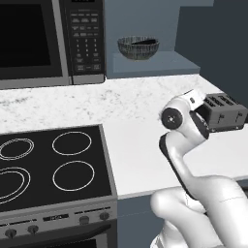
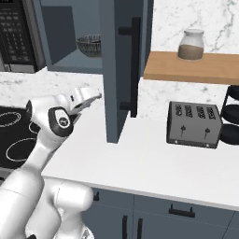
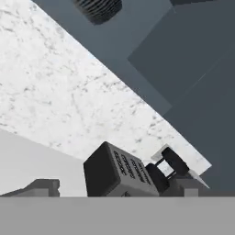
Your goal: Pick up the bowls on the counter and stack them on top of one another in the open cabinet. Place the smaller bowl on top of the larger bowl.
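The larger grey ribbed bowl (image 1: 138, 48) (image 2: 88, 45) stands on the shelf floor of the open cabinet (image 1: 162, 63) (image 2: 67, 60). A dark glossy shape (image 1: 145, 42) lies inside it and looks like the smaller black bowl, though I cannot tell for sure. The hand view catches the grey bowl's ribbed side (image 3: 98, 8) at its top edge. My gripper (image 2: 96, 95) (image 3: 119, 186) hangs over the white counter (image 1: 140, 145), below and in front of the cabinet. Its fingertips (image 3: 43, 187) stand wide apart with nothing between them, so it is open.
A dark toaster (image 1: 225, 114) (image 2: 193, 123) (image 3: 117, 172) sits on the counter to the right of the hand. The cabinet door (image 2: 122, 70) stands open beside the gripper. Microwave (image 1: 48, 38) and black stovetop (image 1: 48, 160) are to the left. A jar (image 2: 191, 45) rests on a wooden shelf.
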